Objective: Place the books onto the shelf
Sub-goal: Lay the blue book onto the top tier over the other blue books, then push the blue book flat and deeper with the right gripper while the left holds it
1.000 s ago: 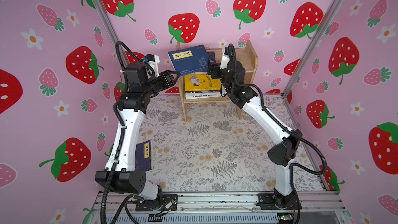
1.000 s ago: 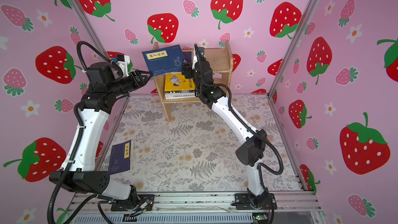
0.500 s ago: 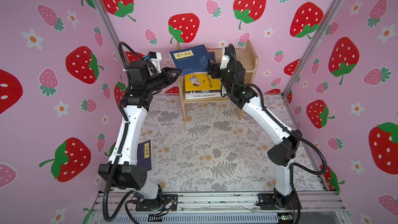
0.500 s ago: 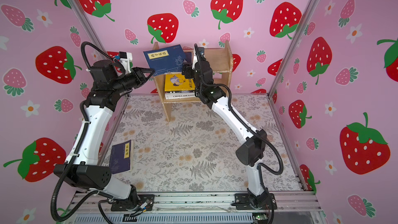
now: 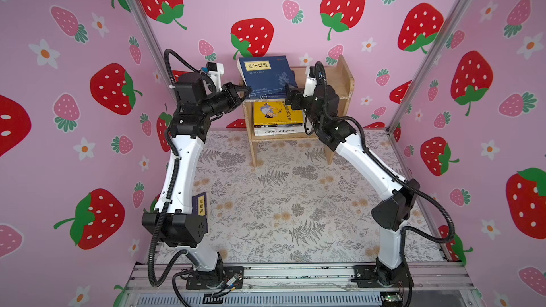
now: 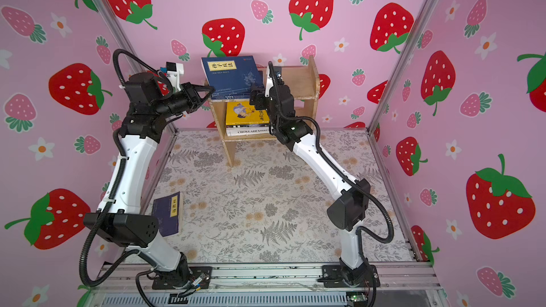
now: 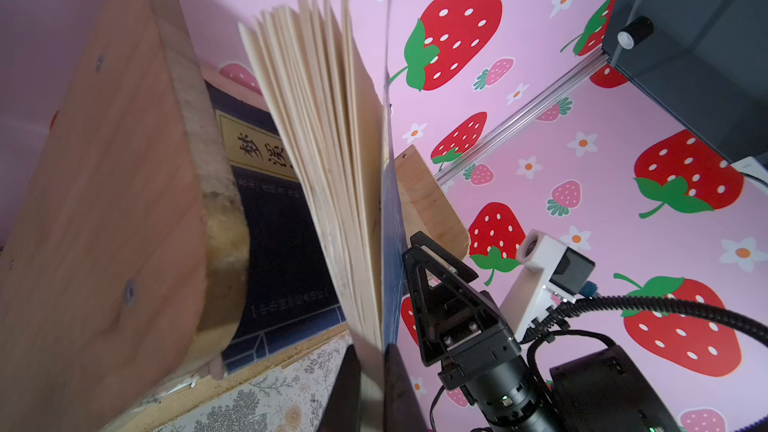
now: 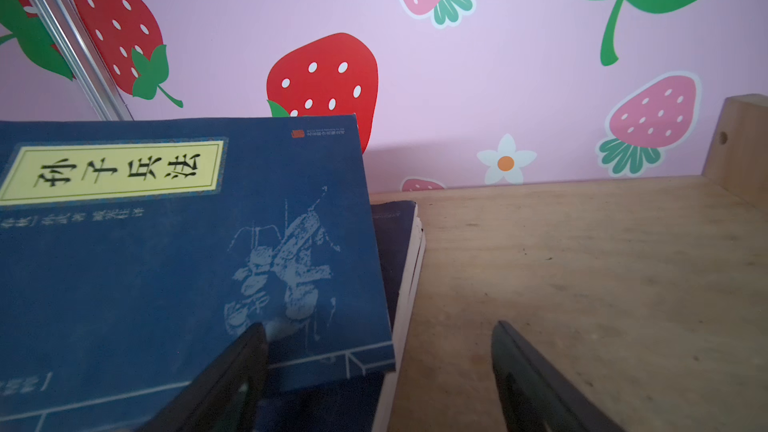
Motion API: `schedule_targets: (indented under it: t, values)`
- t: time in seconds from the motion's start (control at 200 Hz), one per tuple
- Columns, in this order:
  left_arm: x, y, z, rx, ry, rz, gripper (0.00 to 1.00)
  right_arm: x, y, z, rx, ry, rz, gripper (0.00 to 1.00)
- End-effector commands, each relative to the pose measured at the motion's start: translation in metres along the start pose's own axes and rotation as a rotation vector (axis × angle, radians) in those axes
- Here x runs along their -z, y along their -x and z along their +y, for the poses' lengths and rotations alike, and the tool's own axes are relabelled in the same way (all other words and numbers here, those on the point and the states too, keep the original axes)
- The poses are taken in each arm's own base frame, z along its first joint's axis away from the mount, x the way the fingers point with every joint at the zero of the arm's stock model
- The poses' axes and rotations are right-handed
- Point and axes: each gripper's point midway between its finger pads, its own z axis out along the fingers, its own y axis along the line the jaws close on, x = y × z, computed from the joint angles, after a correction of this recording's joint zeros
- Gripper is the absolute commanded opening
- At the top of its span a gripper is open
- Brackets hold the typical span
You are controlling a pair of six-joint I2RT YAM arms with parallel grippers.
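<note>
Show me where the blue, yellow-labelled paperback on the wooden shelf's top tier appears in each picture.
A top view: blue paperback, upper centre, on the light wooden shelf.
A top view: same paperback, upper centre.
Left wrist: its fanned pages, centre.
Right wrist: its cover, lower left.
Shared landmark: the shelf.

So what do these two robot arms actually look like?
They match. The left arm and right arm have smooth white shells on the long links, bulky black joint housings and a black ribbed cable hose looping alongside. Both bolt onto a silver rail. The left tool and right tool are black with tapering, triangular fingers, and a small white camera block sits just behind each.
</note>
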Motion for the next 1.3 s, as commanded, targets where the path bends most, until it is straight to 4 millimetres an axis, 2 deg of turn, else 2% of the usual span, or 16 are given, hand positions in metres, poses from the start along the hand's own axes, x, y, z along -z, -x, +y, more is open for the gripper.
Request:
schedule_targets:
  t: [0.0,0.265,0.375,0.55,0.665,0.8,0.965,1.131,1.256,1.271,1.296]
  values:
    - [0.008,0.008,-0.028,-0.031,-0.087,0.016,0.00,0.020,0.035,-0.012,-0.003,-0.010,-0.067,0.88]
    - [0.013,0.010,-0.028,0.029,-0.145,0.089,0.00,0.062,0.076,-0.035,-0.087,0.015,-0.201,0.93]
    - [0.013,0.014,-0.025,0.056,-0.167,0.107,0.00,0.068,0.083,-0.042,-0.123,0.033,-0.222,0.93]
    - [0.009,0.020,-0.019,0.091,-0.192,0.123,0.00,0.052,0.072,-0.034,-0.134,0.082,-0.191,0.93]
    - [0.007,0.018,-0.019,0.111,-0.219,0.146,0.00,0.037,0.061,-0.026,-0.152,0.118,-0.167,0.92]
    - [0.008,0.015,-0.018,0.117,-0.227,0.167,0.00,0.027,0.058,-0.016,-0.177,0.166,-0.157,0.92]
    - [0.009,0.015,-0.014,0.128,-0.226,0.175,0.00,0.016,0.049,-0.012,-0.196,0.180,-0.135,0.89]
    - [0.007,0.015,-0.007,0.142,-0.220,0.180,0.02,0.011,0.041,-0.006,-0.213,0.207,-0.112,0.83]
    - [0.006,0.016,0.000,0.154,-0.206,0.176,0.05,0.008,0.035,-0.003,-0.236,0.229,-0.091,0.75]
    - [0.006,0.016,0.002,0.156,-0.203,0.176,0.09,0.008,0.034,-0.002,-0.240,0.233,-0.090,0.74]
    - [0.006,0.017,0.002,0.155,-0.203,0.174,0.11,0.007,0.033,-0.001,-0.244,0.240,-0.087,0.72]
